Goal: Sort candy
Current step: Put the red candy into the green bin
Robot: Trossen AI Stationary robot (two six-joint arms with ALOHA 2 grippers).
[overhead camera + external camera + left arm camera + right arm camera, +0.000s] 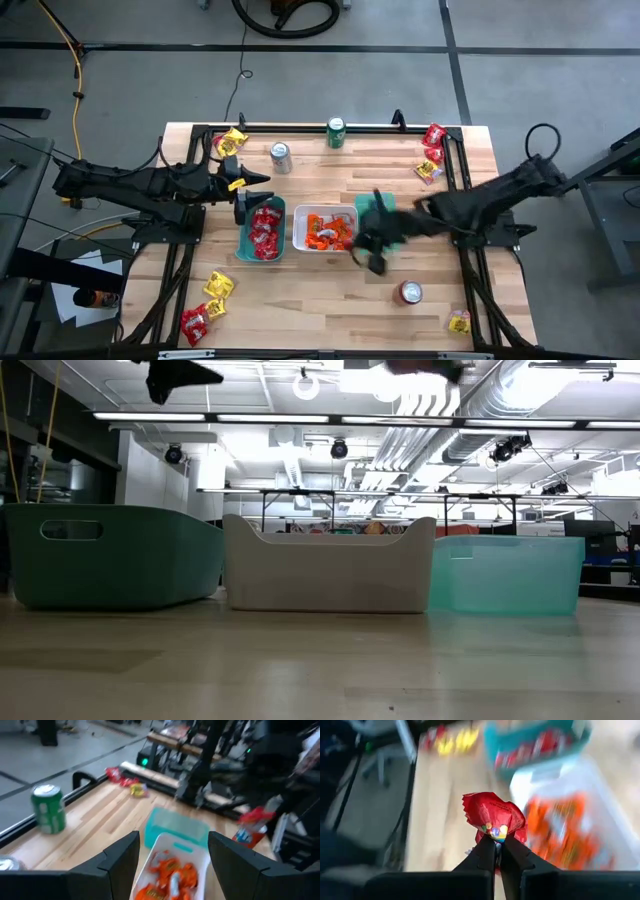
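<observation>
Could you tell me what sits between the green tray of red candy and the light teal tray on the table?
The white tray holding orange candy lies between the green tray and the teal tray; the high view shows this.

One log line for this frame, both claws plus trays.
right claw: shut on red candy packet, beside white tray | left claw: open, empty, over red candy tray end | teal tray: red candy | white tray: orange candy

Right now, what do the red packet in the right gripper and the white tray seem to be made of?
The red packet, pinched in the shut right gripper, looks like thin glossy plastic film: crinkled, with a serrated edge. The white tray looks like matte moulded plastic: smooth walls, rounded corners, though I cannot be sure.
</observation>
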